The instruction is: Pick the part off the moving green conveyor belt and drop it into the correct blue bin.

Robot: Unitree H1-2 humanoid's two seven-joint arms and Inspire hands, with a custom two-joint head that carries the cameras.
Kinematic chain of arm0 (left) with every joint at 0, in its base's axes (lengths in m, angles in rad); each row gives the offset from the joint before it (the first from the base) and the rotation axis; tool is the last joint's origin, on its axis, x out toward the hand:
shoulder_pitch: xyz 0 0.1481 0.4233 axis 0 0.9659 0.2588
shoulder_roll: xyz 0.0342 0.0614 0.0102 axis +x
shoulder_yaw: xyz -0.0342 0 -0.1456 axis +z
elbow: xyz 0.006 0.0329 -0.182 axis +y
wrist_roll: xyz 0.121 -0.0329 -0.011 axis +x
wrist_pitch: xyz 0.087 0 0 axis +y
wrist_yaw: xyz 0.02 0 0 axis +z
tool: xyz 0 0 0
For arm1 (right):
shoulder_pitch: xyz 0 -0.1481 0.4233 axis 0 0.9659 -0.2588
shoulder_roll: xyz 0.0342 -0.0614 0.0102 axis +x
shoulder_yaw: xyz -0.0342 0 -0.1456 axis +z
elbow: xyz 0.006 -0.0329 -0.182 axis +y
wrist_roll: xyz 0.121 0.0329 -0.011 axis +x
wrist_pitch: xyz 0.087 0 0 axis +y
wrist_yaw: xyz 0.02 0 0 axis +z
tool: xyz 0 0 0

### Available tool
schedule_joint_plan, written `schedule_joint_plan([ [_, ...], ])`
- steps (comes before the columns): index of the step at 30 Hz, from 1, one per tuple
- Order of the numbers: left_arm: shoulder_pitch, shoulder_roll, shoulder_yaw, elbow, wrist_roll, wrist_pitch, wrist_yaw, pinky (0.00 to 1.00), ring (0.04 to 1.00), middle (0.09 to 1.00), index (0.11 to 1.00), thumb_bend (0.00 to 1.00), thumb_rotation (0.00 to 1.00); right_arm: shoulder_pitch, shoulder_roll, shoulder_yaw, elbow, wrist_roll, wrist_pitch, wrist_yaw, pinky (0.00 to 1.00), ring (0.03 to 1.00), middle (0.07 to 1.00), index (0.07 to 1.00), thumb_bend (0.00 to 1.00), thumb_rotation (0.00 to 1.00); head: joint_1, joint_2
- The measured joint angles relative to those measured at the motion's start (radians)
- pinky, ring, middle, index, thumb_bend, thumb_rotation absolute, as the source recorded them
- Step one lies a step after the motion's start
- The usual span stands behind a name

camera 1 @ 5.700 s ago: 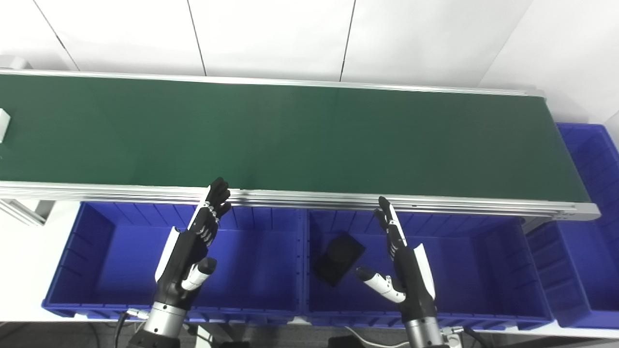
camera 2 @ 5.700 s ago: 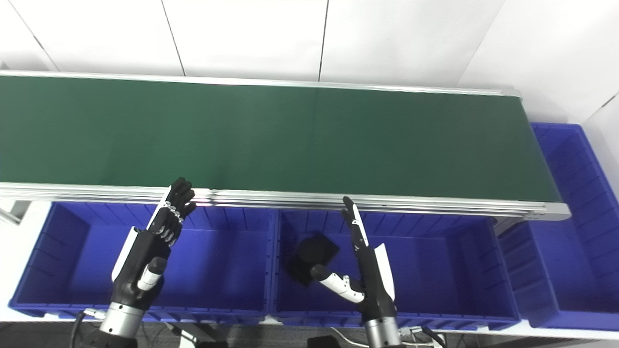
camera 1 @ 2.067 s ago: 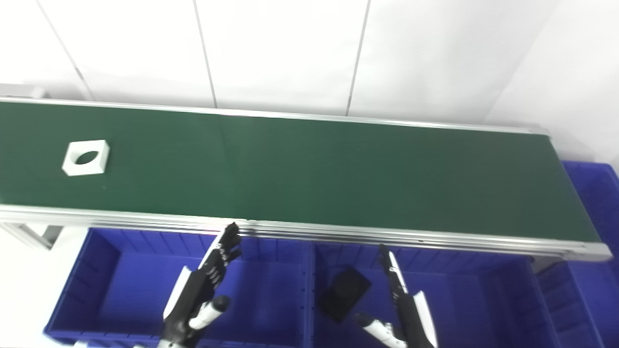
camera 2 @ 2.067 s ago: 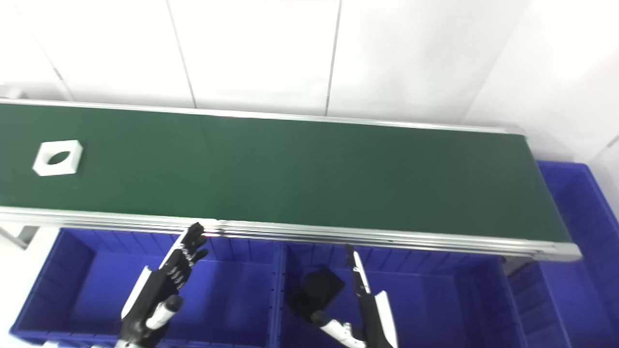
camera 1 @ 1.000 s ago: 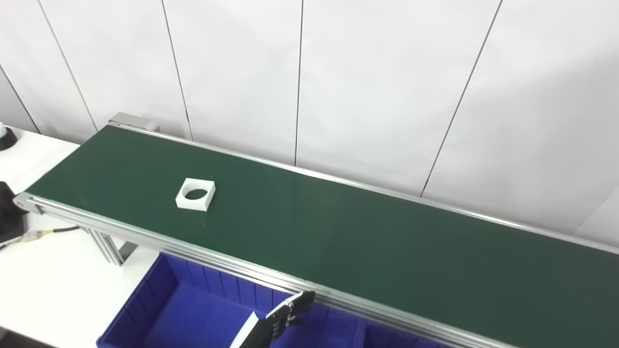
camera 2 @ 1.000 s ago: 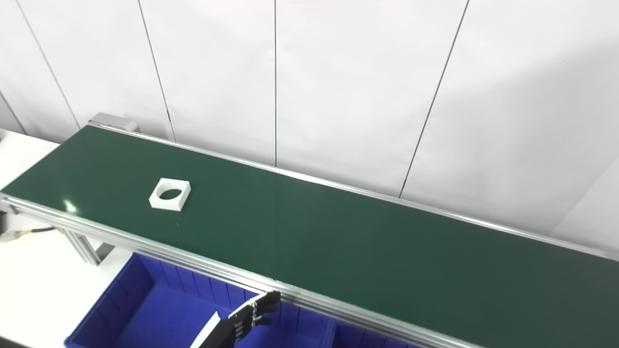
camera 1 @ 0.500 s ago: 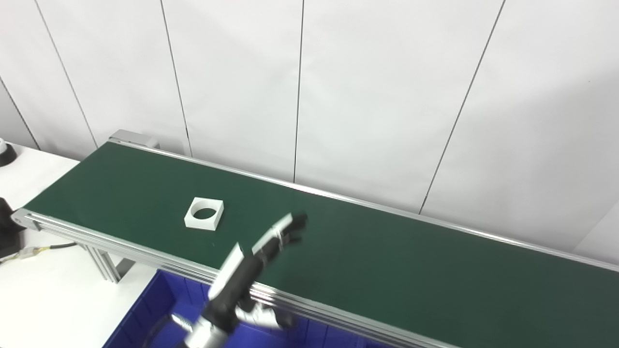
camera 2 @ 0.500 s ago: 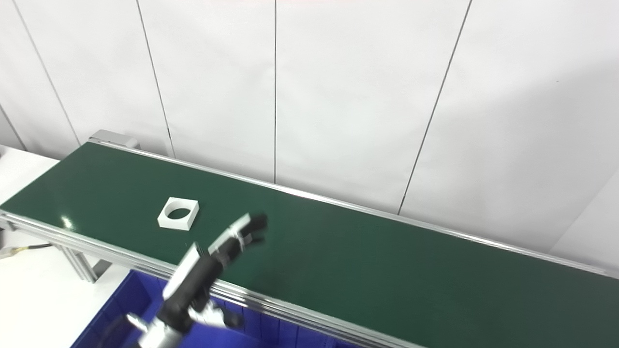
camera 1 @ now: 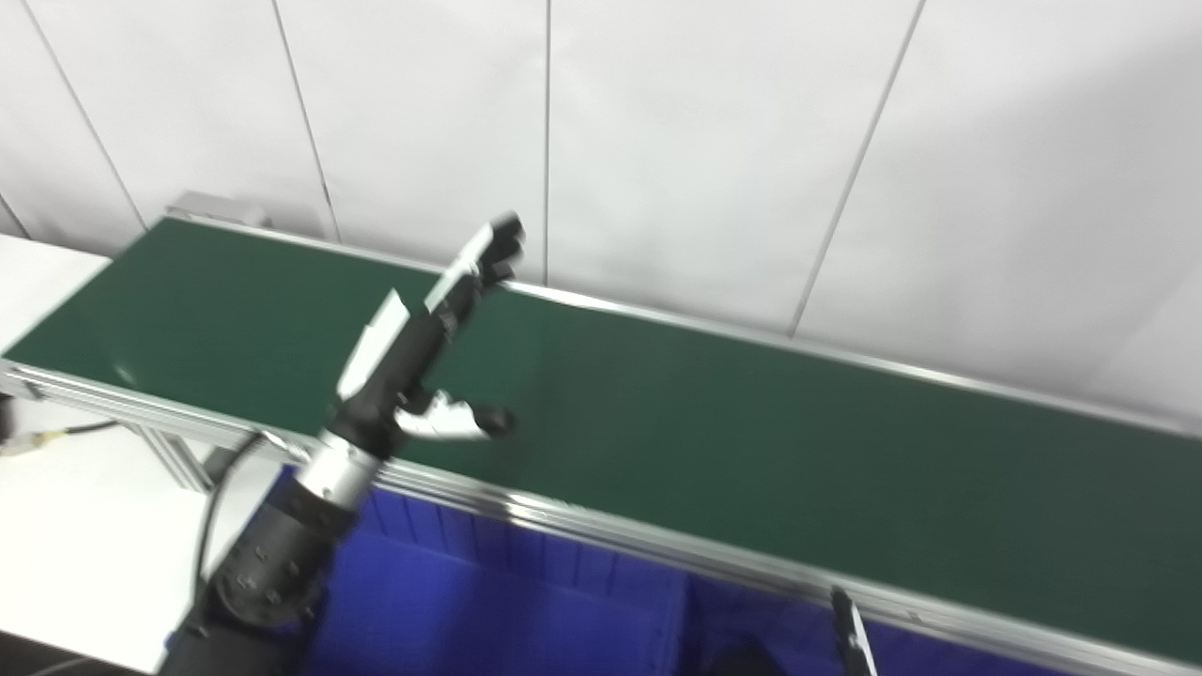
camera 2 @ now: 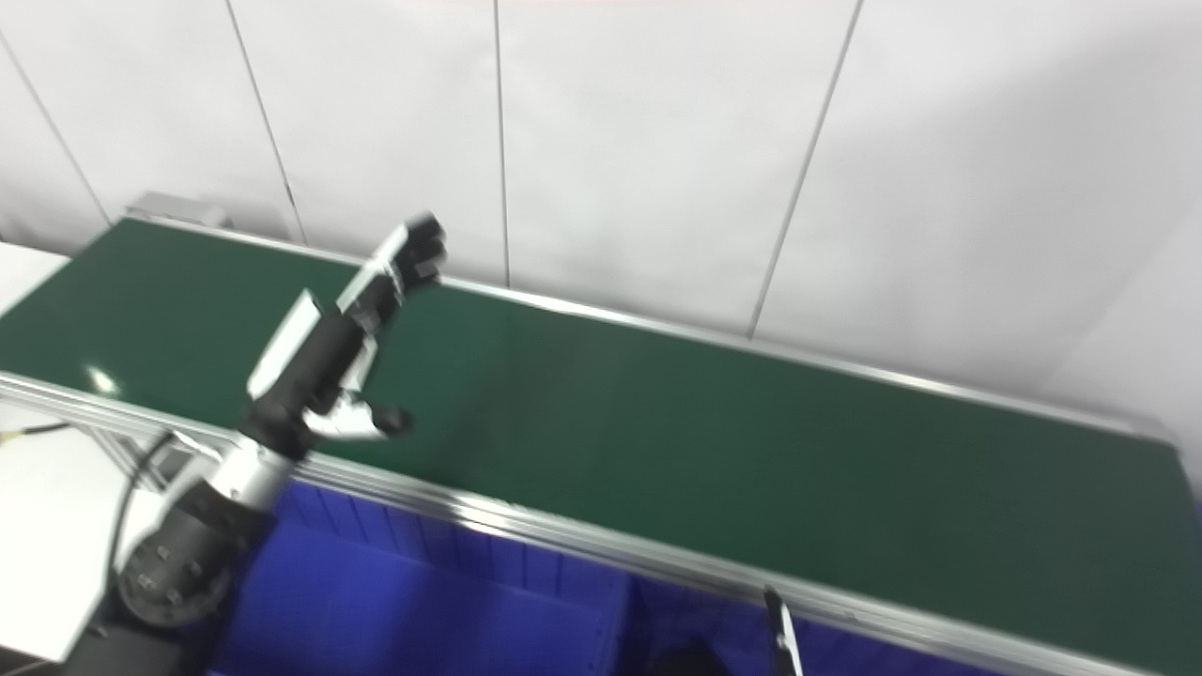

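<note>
Hovering above the belt (camera 1: 751, 441), the left hand (camera 1: 427, 329) has its fingers (camera 1: 493, 246) stretched out straight toward the far rail and its thumb (camera 1: 470, 419) stuck out to the side. It is spread wide and holds nothing. Both views are blurred.

The part shows nowhere on the bare green surface. It may lie behind the left hand and forearm, but that cannot be told. Only a fingertip of the right hand (camera 1: 850, 634) pokes up at the bottom edge, over the bin (camera 1: 488, 610), so whether that hand is spread or closed cannot be told.

With the part out of sight, its handling is a guess. A piece carried flat on a belt is probably small, light and stiff, and likely smooth enough to skid if nudged. The safest hold would be across two opposite edges, thumb against fingers, coming down from above and timed to its travel.
</note>
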Motion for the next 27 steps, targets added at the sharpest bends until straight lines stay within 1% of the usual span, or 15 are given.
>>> schedule_joint_plan([
  [1, -0.005, 0.005, 0.002, 0.003, 0.003, 0.015, -0.006, 0.92, 0.967, 0.995, 0.989, 0.87, 0.73, -0.001, 0.000, -0.004, 0.000, 0.000, 0.000, 0.000, 1.00, 0.970, 0.986, 1.000, 0.78, 0.73, 0.000, 0.000],
  [2, -0.017, 0.021, 0.005, 0.012, 0.020, 0.040, -0.016, 0.92, 0.969, 0.999, 0.993, 0.87, 0.72, -0.003, 0.000, -0.009, 0.000, -0.002, 0.000, 0.000, 0.99, 0.964, 0.981, 1.000, 0.79, 0.73, 0.008, 0.017],
  [3, -0.027, 0.033, 0.008, 0.019, 0.023, 0.047, -0.020, 0.92, 0.975, 1.000, 0.994, 0.88, 0.68, -0.005, -0.001, -0.012, -0.001, -0.003, 0.000, 0.000, 0.99, 0.959, 0.979, 1.000, 0.79, 0.73, 0.015, 0.032],
  [5, -0.051, 0.052, 0.017, 0.044, 0.025, 0.062, -0.030, 0.93, 0.977, 1.000, 0.995, 0.89, 0.66, -0.005, -0.001, -0.020, -0.008, -0.005, 0.000, 0.000, 0.98, 0.956, 0.976, 1.000, 0.79, 0.72, 0.015, 0.032],
  [6, -0.063, 0.060, 0.021, 0.057, 0.029, 0.066, -0.031, 0.93, 0.978, 1.000, 0.995, 0.90, 0.66, -0.006, -0.002, -0.024, -0.014, -0.005, 0.000, 0.001, 0.98, 0.956, 0.975, 1.000, 0.79, 0.71, 0.021, 0.052],
  [7, -0.078, 0.072, 0.025, 0.080, 0.036, 0.070, -0.034, 0.93, 0.983, 1.000, 0.995, 0.91, 0.64, -0.007, -0.001, -0.029, -0.019, -0.005, 0.000, 0.002, 0.97, 0.951, 0.973, 1.000, 0.81, 0.73, 0.023, 0.061],
  [8, -0.091, 0.081, 0.027, 0.099, 0.042, 0.073, -0.035, 0.94, 0.985, 1.000, 0.995, 0.91, 0.64, -0.008, -0.002, -0.031, -0.023, -0.005, 0.000, 0.002, 0.97, 0.949, 0.972, 1.000, 0.81, 0.74, 0.023, 0.061],
  [9, -0.100, 0.090, 0.028, 0.114, 0.044, 0.077, -0.038, 0.95, 0.993, 1.000, 0.994, 0.92, 0.61, -0.010, -0.003, -0.033, -0.026, -0.008, 0.000, 0.002, 0.97, 0.948, 0.971, 1.000, 0.82, 0.75, 0.023, 0.061],
  [10, -0.112, 0.100, 0.028, 0.135, 0.044, 0.081, -0.048, 0.95, 0.998, 1.000, 0.994, 0.92, 0.57, -0.011, -0.004, -0.035, -0.028, -0.013, 0.000, 0.002, 0.96, 0.946, 0.970, 1.000, 0.82, 0.76, 0.026, 0.074],
  [11, -0.124, 0.109, 0.027, 0.154, 0.044, 0.086, -0.056, 0.95, 1.000, 1.000, 0.995, 0.92, 0.54, -0.011, -0.005, -0.037, -0.030, -0.019, 0.000, 0.002, 0.95, 0.942, 0.967, 1.000, 0.82, 0.77, 0.028, 0.075],
  [13, -0.141, 0.125, 0.027, 0.194, 0.045, 0.087, -0.069, 0.95, 1.000, 1.000, 0.995, 0.92, 0.53, -0.012, -0.006, -0.039, -0.034, -0.032, 0.000, 0.001, 0.95, 0.940, 0.966, 1.000, 0.83, 0.78, 0.029, 0.078],
  [14, -0.149, 0.131, 0.025, 0.209, 0.047, 0.088, -0.072, 0.96, 1.000, 1.000, 0.996, 0.92, 0.50, -0.012, -0.007, -0.040, -0.035, -0.035, 0.000, 0.001, 0.96, 0.945, 0.966, 1.000, 0.82, 0.77, 0.034, 0.089],
  [17, -0.172, 0.144, 0.019, 0.246, 0.071, 0.095, -0.083, 0.96, 1.000, 1.000, 0.999, 0.92, 0.48, -0.011, -0.008, -0.045, -0.040, -0.029, 0.000, 0.005, 0.96, 0.947, 0.965, 1.000, 0.81, 0.75, 0.037, 0.095],
  [22, -0.216, 0.159, 0.002, 0.289, 0.112, 0.124, -0.095, 0.96, 1.000, 1.000, 0.993, 0.92, 0.46, -0.012, -0.008, -0.055, -0.059, -0.027, 0.000, 0.011, 0.96, 0.942, 0.961, 1.000, 0.81, 0.75, 0.043, 0.112],
  [27, -0.255, 0.172, -0.016, 0.329, 0.154, 0.128, -0.096, 0.95, 1.000, 1.000, 0.987, 0.91, 0.44, -0.011, -0.008, -0.070, -0.065, -0.026, 0.000, 0.023, 0.96, 0.942, 0.957, 1.000, 0.82, 0.75, 0.048, 0.110],
])
